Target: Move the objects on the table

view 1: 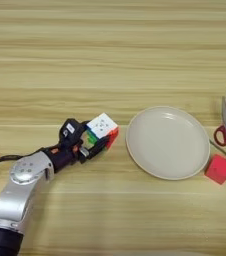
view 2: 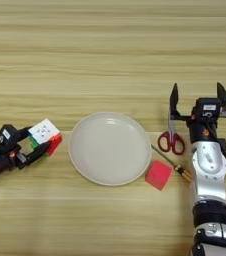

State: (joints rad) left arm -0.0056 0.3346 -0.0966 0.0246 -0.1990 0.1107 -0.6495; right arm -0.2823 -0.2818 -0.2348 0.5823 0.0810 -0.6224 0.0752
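At mid-left of the surface (view 1: 113,45), the puzzle cube (view 1: 103,128) is pinched by the left gripper (view 1: 96,141) jaws. At right, scissors (view 2: 172,136) are lying w/ right gripper (view 2: 197,102) jaws spread wide above.

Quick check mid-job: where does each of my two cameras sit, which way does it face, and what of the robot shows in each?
Left eye view: head-mounted, looking down on the table; the left tool grips the puzzle cube.
Right eye view: same head, shifted right; the right tool stands open over the scissors.
Shared: plate, red block.
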